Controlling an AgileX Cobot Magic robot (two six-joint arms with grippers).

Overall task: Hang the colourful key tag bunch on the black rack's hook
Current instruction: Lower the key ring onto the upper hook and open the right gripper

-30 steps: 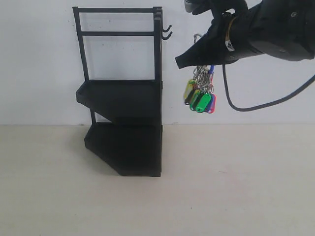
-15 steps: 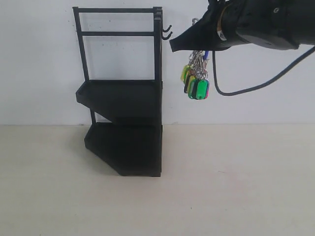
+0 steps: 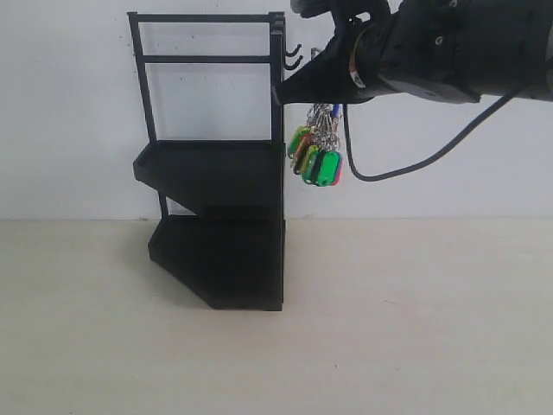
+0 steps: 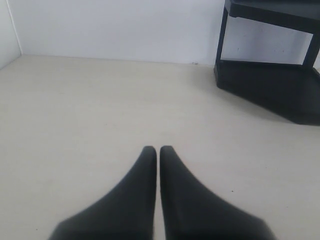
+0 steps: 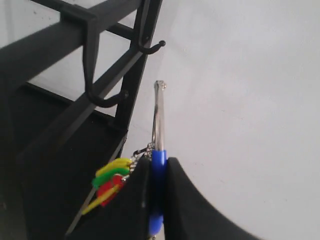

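The black rack (image 3: pixel 212 177) stands against the white wall, with two small hooks (image 3: pixel 294 57) on its top right post. My right gripper (image 3: pixel 280 94) is high up just right of that post, below the hooks, shut on the blue loop (image 5: pixel 158 162) of the colourful key tag bunch (image 3: pixel 316 156). The tags hang beside the upper tray. In the right wrist view the metal ring (image 5: pixel 159 112) sticks up past my right gripper (image 5: pixel 159 161), close to the nearer hook (image 5: pixel 106 100) without touching it. My left gripper (image 4: pixel 158 150) is shut on nothing, low over the table.
The rack's lower tray (image 4: pixel 272 85) shows at the far side of the left wrist view. A black cable (image 3: pixel 406 164) loops below the right arm. Pale tabletop (image 3: pixel 389 328) stretches in front of the rack.
My right gripper has carried the key tag bunch leftward, from a little right of the rack to right beside its top post and hooks. The tags swing a little.
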